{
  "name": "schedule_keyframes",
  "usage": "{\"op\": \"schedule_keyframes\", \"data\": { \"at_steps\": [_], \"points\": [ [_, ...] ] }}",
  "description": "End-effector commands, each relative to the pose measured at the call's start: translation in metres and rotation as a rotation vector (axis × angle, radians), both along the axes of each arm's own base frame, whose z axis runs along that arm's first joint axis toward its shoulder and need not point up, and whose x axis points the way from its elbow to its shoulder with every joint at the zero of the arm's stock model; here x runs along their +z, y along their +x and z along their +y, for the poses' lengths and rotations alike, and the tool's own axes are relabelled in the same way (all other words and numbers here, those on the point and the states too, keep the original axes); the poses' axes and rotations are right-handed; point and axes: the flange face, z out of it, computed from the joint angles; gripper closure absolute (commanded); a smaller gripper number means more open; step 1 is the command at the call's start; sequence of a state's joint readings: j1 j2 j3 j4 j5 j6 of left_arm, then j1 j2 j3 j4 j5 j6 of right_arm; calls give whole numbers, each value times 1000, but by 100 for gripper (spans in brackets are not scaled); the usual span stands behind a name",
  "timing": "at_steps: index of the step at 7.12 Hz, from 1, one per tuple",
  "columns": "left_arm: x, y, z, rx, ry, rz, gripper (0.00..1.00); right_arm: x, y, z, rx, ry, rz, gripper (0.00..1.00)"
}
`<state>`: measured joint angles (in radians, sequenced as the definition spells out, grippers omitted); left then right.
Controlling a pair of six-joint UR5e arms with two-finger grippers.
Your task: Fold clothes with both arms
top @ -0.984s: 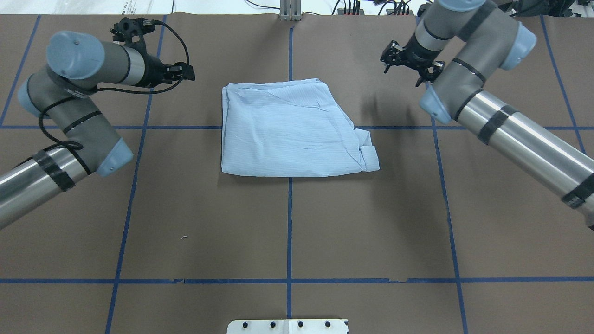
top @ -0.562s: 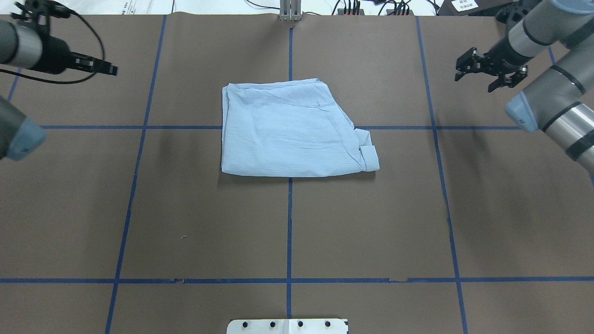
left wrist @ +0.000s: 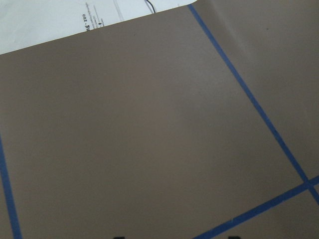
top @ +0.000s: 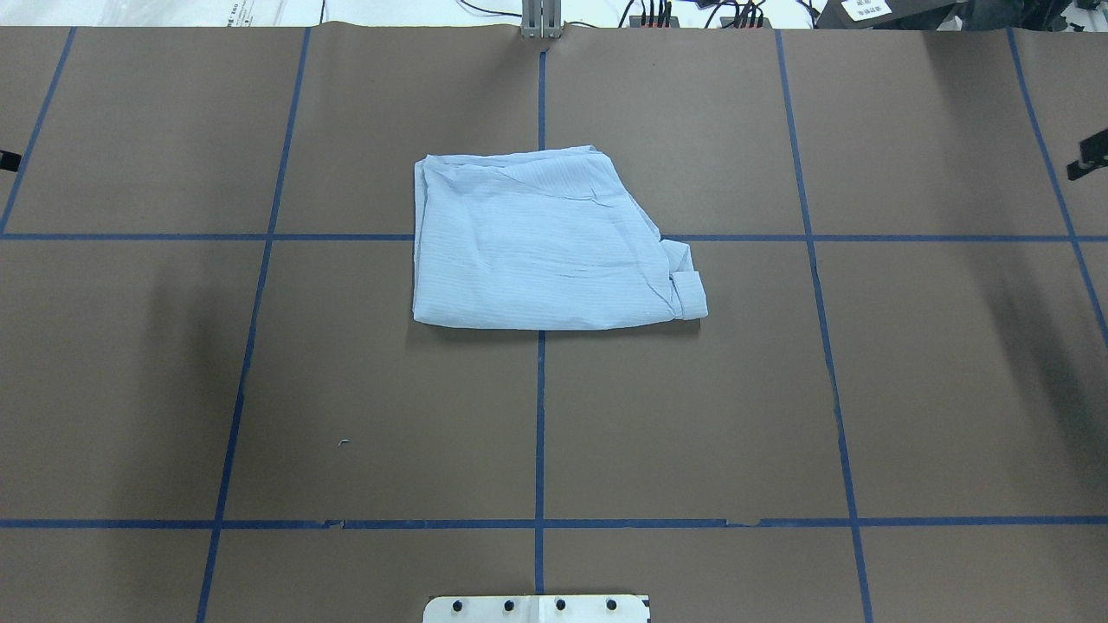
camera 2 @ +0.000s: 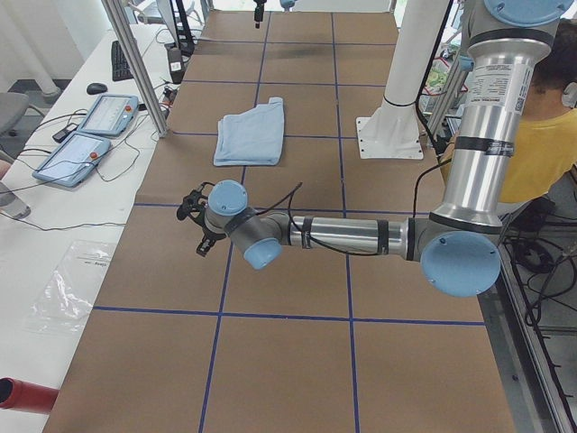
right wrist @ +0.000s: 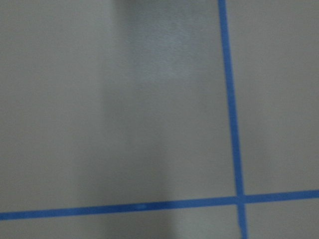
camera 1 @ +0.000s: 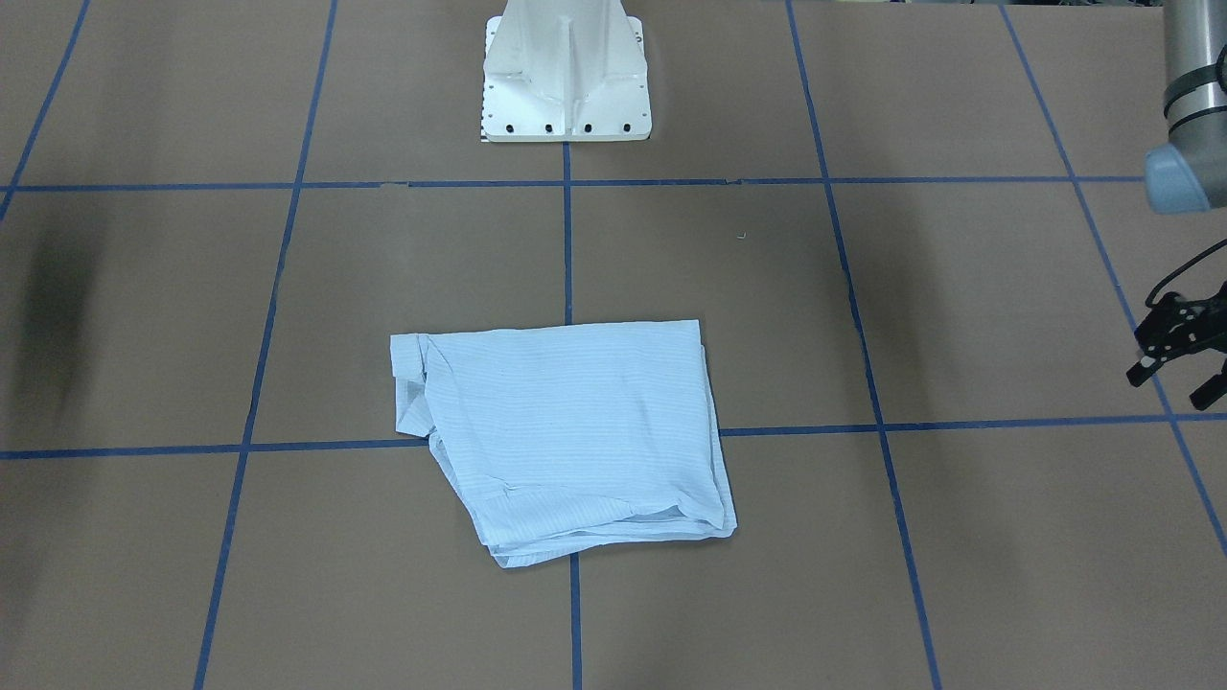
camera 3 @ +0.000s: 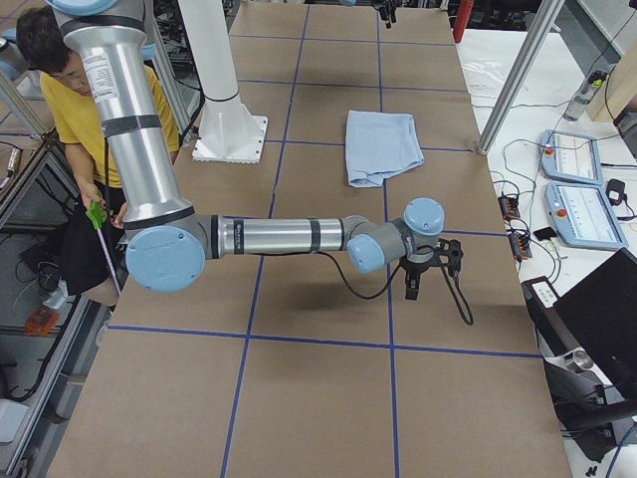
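Note:
The clothes are one light blue striped shirt (top: 537, 251), folded into a rough rectangle and lying flat mid-table, with a cuff sticking out at its near right corner. It also shows in the front view (camera 1: 566, 431) and both side views (camera 2: 252, 135) (camera 3: 380, 144). My left gripper (camera 1: 1171, 381) hovers far out at the table's left end, open and empty. In the overhead view only a black tip of it (top: 7, 158) shows. My right gripper (camera 3: 436, 271) is at the table's opposite end. Overhead, just a black sliver of it (top: 1089, 160) is visible, so I cannot tell its state.
The brown table (top: 346, 389) carries a grid of blue tape lines. The white pedestal base (camera 1: 566, 77) stands at the robot's edge. A person in a yellow top (camera 3: 60, 90) sits behind the robot. Control tablets (camera 2: 90, 135) lie on a side table beyond the far edge.
Both arms have swung outward, away from the shirt toward the table's two ends, and almost left the overhead view. The shirt has not moved.

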<state>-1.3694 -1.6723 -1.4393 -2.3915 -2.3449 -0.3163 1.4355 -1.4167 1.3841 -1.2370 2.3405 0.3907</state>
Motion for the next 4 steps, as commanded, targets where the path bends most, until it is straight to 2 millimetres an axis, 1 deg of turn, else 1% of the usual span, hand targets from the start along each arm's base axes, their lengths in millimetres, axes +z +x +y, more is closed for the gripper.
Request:
{"op": "schedule_keyframes", "data": {
  "at_steps": [1,2,3,4],
  "points": [
    [34,-51,37,-36,5,-78,10,24,59,27,-118,-2,51,0],
    [40,-59,36,-3,-19,-119,0,22,71,26,-166,-23,67,0],
    [8,-55,36,36,-55,-142,0,8,66,26,-197,-15,76,0],
    [-27,-57,42,35,-87,-151,0,-9,65,23,-201,14,95,0]
  ]
}}
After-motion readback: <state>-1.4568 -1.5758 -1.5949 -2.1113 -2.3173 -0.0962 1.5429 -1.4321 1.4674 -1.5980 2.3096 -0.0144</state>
